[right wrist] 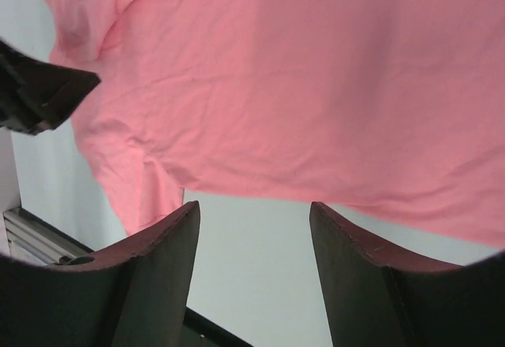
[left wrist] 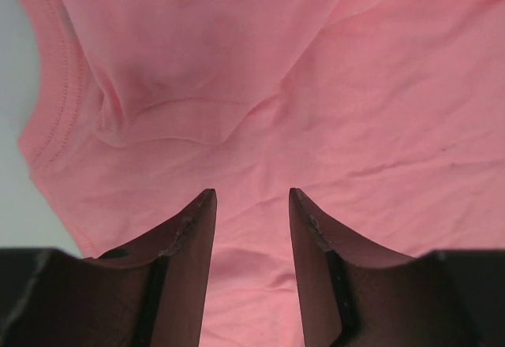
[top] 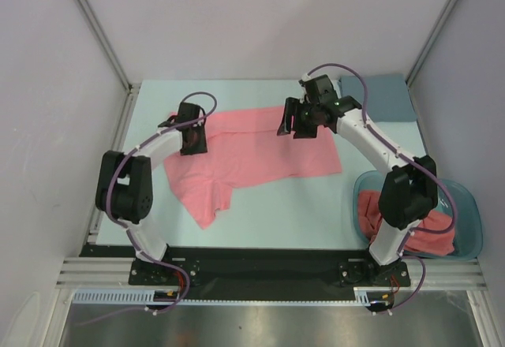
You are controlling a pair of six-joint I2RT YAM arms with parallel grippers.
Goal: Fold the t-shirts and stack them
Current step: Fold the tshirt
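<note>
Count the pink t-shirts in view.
2: one spread t-shirt on the table, one crumpled pink bundle in the teal tub; that bundle may hide more.

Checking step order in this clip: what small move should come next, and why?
Probably lower the left fingers and right fingers to pinch the t-shirt at its edge: both hang open above it, holding nothing, and it lies spread out, not neatly folded.

I am finding the t-shirt under my right pincer. Just ahead of it, the spread t-shirt is covering the ground. My left pincer is blocking passage off the right one's left finger.
</note>
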